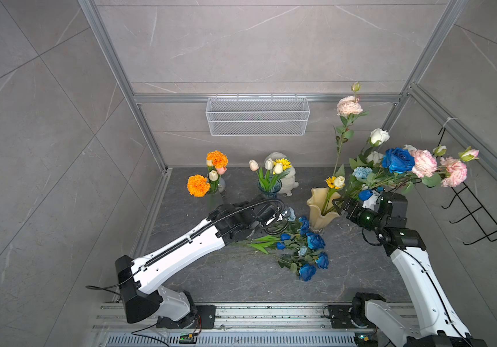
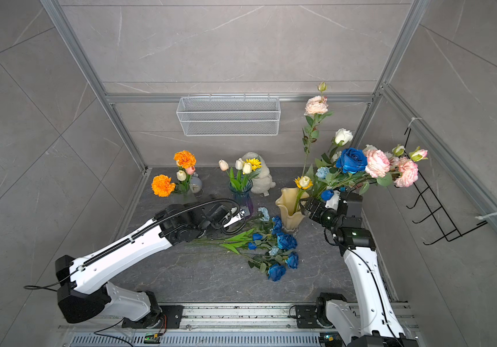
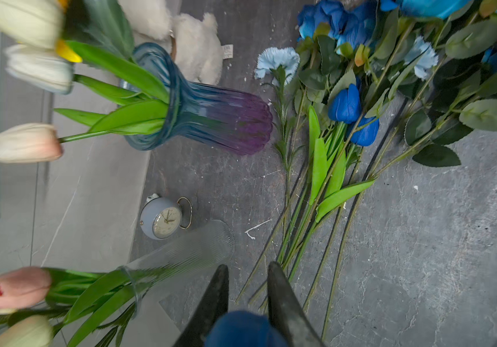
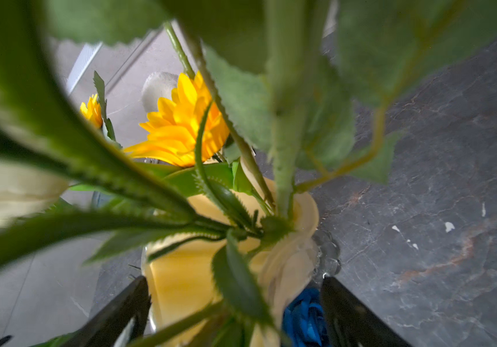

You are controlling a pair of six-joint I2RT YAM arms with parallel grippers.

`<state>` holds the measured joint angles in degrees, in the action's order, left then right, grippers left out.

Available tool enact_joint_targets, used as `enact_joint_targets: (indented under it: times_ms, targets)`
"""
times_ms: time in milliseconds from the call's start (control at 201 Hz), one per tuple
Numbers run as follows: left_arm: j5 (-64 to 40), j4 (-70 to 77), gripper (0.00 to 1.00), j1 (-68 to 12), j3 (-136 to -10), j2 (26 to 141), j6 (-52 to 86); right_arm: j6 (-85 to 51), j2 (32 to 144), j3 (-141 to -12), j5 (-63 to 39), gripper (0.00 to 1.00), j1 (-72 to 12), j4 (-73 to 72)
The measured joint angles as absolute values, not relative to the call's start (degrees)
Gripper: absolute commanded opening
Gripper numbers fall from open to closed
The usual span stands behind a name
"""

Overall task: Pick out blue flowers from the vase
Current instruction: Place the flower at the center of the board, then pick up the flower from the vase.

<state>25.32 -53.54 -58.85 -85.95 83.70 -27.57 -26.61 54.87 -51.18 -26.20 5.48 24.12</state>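
Eight blue flowers (image 1: 315, 240) are lying on the counter (image 1: 241, 279), three more are standing in the vase (image 1: 319, 210); left fingers (image 3: 280, 300) are hanging narrowly apart, right fingers (image 4: 349, 315) wide apart.

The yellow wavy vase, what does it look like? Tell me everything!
The creamy-yellow glossy vase looks like glass, with a wavy flared rim, a narrower body and a clear scalloped foot. It stands upright on the dark marbled tabletop, holding many leafy green stems, among them a yellow sunflower. The right end effector hovers open close beside its rim; whether they touch cannot be told.
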Motion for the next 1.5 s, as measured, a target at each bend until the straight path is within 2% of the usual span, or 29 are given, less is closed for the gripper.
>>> enact_joint_targets:
  times_ms: [85, 353, 812, 1165, 1499]
  targets:
    - [25.2, -52.4, 0.26, -58.8, -84.9, 86.5, -28.8, -27.9, 53.9, -50.8, -26.4, 0.99, 5.5, 23.6]
    - [24.7, -48.1, 0.29, -58.8, -82.4, 94.6, -32.5, -30.5, 51.1, -48.2, -26.8, 1.0, 5.5, 22.7]
    - [20.4, -42.9, 0.48, -58.8, -81.4, 105.0, -33.5, -32.7, 42.6, -45.7, -23.9, 1.0, 5.5, 25.3]
    - [18.7, -41.3, 0.6, -58.8, -81.4, 106.0, -33.4, -35.0, 38.3, -44.0, -21.4, 1.0, 5.5, 27.0]
    - [17.5, -40.1, 0.65, -58.8, -81.6, 106.0, -33.4, -35.5, 33.8, -43.5, -19.2, 1.0, 5.5, 30.6]
